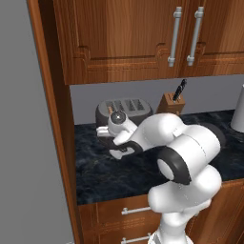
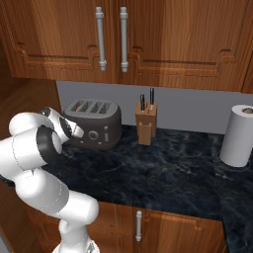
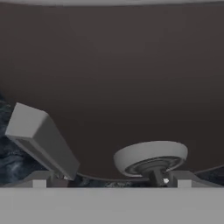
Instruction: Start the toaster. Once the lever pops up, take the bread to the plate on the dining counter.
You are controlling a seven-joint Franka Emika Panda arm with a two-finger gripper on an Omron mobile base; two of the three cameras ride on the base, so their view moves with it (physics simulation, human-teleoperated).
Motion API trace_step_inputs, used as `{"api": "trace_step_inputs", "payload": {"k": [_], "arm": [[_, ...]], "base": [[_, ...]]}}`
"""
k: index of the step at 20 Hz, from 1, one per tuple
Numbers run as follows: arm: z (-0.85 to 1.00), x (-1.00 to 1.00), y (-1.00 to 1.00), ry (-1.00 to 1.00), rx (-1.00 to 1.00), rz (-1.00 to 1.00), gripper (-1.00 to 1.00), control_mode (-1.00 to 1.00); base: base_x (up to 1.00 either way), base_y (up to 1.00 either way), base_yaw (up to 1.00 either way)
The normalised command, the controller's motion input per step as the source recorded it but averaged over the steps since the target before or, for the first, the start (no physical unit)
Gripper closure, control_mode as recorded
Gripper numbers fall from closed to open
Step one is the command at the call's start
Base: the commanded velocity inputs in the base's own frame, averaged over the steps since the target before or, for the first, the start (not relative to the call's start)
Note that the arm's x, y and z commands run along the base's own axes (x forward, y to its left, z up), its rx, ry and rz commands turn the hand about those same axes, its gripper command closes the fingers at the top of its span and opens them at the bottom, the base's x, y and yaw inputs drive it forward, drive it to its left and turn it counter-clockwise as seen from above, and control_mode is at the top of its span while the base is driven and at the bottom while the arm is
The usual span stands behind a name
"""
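Gripper (image 3: 111, 181) jaws were set wide apart and nothing was held between them; the hand was pressed in close to the front face of the toaster (image 2: 94, 123). In the hand view, a flat grey lever (image 3: 41, 138) was seen slanting at the left and a round, disc-like knob (image 3: 151, 157) at the right, both standing out from the smooth dark wall of the toaster (image 3: 113, 74). Whether a fingertip touched either one could not be told.

From the left base view, the toaster (image 1: 125, 107) was found at the back of the black marbled tabletop (image 1: 100, 176), near the wooden side panel, with the arm's white wrist lying across its front. A thin tan edge of bread (image 1: 110, 110) was seen standing in one slot of the silvery top. From the right base view, the toaster's front was shown more plainly (a round knob and an upright lever side by side), and a warm orange-tan strip of the bread (image 2: 83, 105) was seen in a slot.

A wooden knife block (image 2: 146, 123) with dark handles was placed just to the right of the toaster, apart from it. A white paper towel roll (image 2: 239, 134) was shown whole, upright at the far right, in the right base view; only its edge was caught in the left base view. Reddish-brown panelled cabinet doors (image 2: 113, 34) with steel bar handles were hung above.
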Motion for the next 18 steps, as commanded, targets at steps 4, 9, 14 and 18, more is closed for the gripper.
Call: {"api": "trace_step_inputs", "payload": {"k": [4, 9, 14, 18], "arm": [[0.22, -0.15, 0.0, -0.14, 0.0, 0.0, -1.0, -1.0], [0.17, -0.02, 0.0, -0.12, 0.0, 0.0, -1.0, -1.0], [0.22, 0.0, 0.0, -0.12, 0.0, 0.0, -1.0, -1.0], [0.18, 0.0, 0.0, -0.09, 0.0, 0.0, -1.0, -1.0]], "base": [[0.0, 0.0, 0.0], [0.0, 0.0, 0.0], [0.0, 0.0, 0.0], [0.0, 0.0, 0.0]]}}
